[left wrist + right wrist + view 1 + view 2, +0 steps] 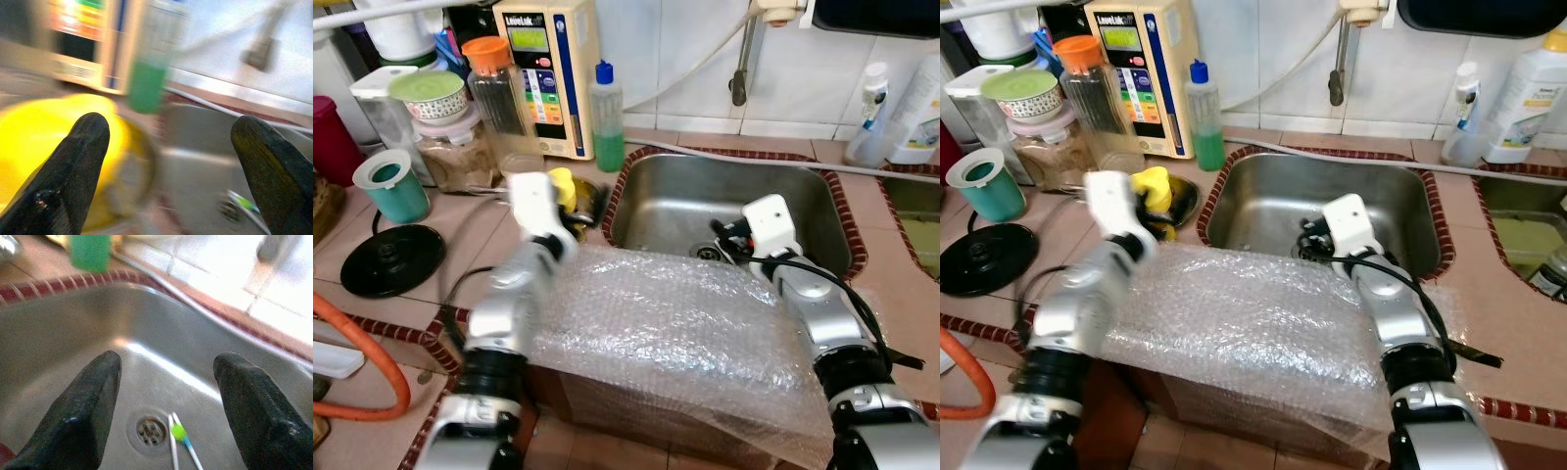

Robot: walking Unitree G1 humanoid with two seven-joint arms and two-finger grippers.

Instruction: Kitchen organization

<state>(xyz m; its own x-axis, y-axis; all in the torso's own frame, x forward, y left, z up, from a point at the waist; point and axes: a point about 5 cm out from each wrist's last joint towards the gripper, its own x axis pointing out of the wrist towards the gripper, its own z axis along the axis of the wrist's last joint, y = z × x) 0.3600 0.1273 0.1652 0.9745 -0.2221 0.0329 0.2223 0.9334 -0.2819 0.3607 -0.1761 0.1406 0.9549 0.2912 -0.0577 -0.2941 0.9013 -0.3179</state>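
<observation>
Sink (675,196) behind bubble wrap (675,323), toothbrush (183,440) in sink beside drain (150,430), bottle (606,122) left of sink

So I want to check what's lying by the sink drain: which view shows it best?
The right wrist view: a toothbrush-like stick lies clearly beside the drain. The left wrist view shows it blurred; in the eye views the right gripper covers it.

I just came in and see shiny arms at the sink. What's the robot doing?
The robot is leaning over a counter covered in bubble wrap. Its right pincer is open over the sink, above two toothbrushes lying by the drain. Its left pincer is open too, reaching toward a yellow thing beside the sink, near a green bottle. It holds nothing right now.
</observation>
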